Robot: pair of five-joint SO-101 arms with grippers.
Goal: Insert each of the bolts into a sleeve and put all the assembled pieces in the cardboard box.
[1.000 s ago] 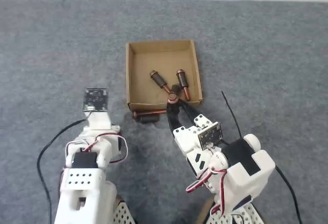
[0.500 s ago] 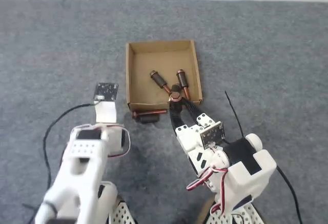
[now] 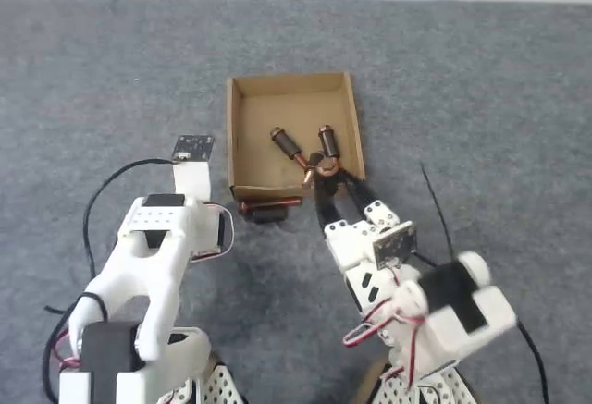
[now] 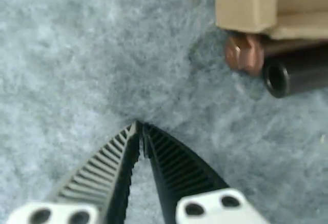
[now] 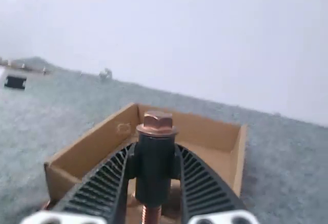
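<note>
Above the box [image 3: 242, 90], the right gripper [image 5: 154, 155] clamps a sleeved bolt [image 5: 157, 122]; the left gripper [image 4: 139, 128] sits shut near a half-hidden bolt [image 4: 245, 54].

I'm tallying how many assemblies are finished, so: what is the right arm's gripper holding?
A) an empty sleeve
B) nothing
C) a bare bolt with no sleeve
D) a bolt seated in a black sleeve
D: the right gripper has its jaws shut on a black sleeve with a bolt through it, the copper head out one end and the shank out the other.
</note>
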